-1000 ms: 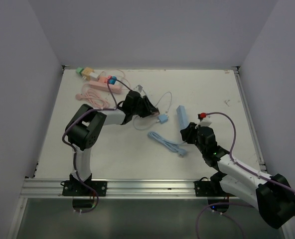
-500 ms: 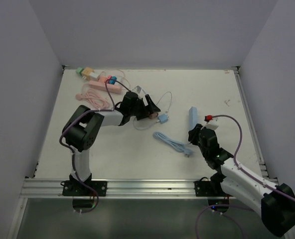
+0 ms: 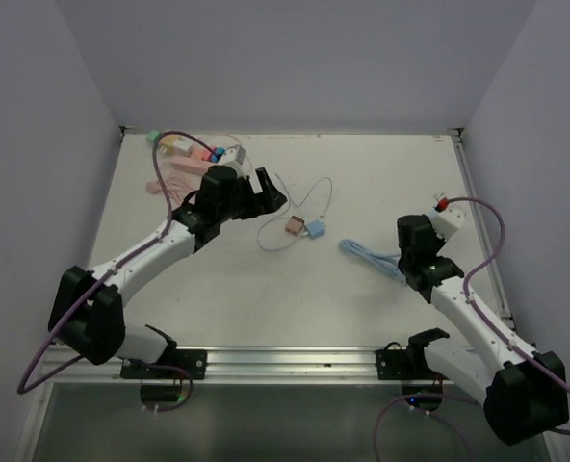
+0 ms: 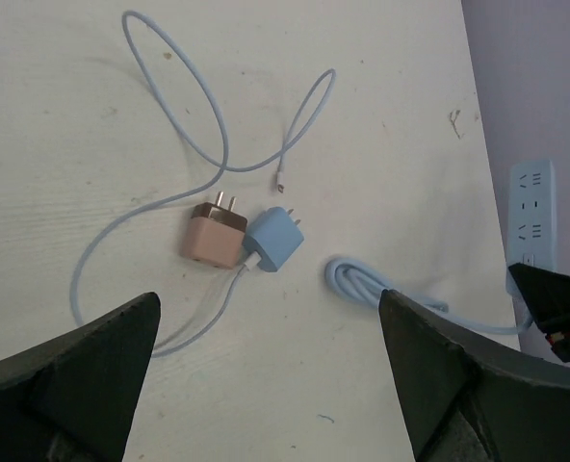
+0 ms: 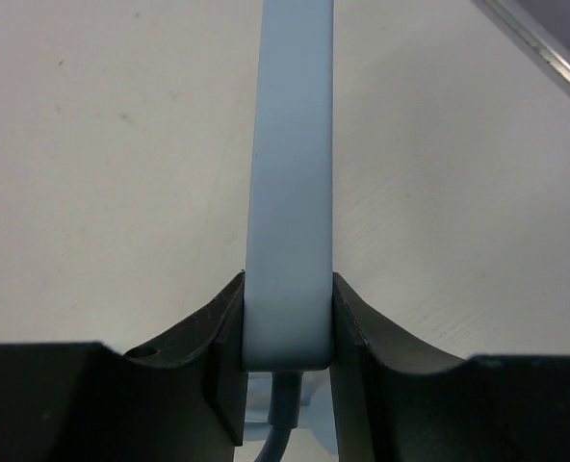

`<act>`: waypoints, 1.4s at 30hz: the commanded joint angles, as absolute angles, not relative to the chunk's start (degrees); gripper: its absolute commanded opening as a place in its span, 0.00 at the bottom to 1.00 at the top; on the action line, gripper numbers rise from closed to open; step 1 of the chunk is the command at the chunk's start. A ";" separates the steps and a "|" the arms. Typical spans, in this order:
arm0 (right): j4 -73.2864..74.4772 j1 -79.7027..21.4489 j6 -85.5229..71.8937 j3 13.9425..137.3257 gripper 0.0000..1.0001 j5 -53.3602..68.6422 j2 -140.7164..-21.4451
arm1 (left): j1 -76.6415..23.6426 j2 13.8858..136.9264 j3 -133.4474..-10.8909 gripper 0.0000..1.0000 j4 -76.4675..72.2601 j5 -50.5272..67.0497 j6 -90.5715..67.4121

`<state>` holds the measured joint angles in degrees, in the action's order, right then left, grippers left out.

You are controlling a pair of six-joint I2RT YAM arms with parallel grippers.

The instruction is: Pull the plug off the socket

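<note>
Plug (image 4: 273, 241): blue, flat on table (image 3: 362, 173) near centre, prongs bare, seated in no socket. Touching it on one side: pink plug (image 4: 213, 238), prongs likewise bare. Thin cable (image 4: 198, 106) out of the blue body, looped across the table, ending in a loose connector (image 4: 281, 181).

Strip (image 5: 287, 173): pale blue, well to the right of the plug, clamped between the fingers of right gripper (image 5: 287, 294), both pads tight against its long sides. Cord (image 4: 362, 284) of the strip: blue, bunched on the table between plug and strip.

Left gripper (image 4: 268, 313): jaws spread wide, empty, raised over the table with both plugs in its view. Behind it at the far-left corner: coloured adapters (image 3: 203, 151) and pink cord (image 3: 160, 185), partly hidden by the arm.
</note>
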<state>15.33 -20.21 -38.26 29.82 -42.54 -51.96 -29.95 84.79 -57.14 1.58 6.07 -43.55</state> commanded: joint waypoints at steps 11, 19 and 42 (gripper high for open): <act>7.74 -3.35 -41.22 47.10 0.00 -44.05 -74.68 | -20.22 63.21 -59.06 1.00 24.78 -4.48 -26.83; -2.90 -2.11 -27.71 43.86 0.00 -27.00 -79.54 | -17.93 54.41 -51.25 1.00 22.15 -14.67 -20.92; 6.68 -1.84 -22.15 46.76 0.86 -13.30 -74.38 | -17.75 52.03 -45.79 1.00 21.80 -27.60 -21.97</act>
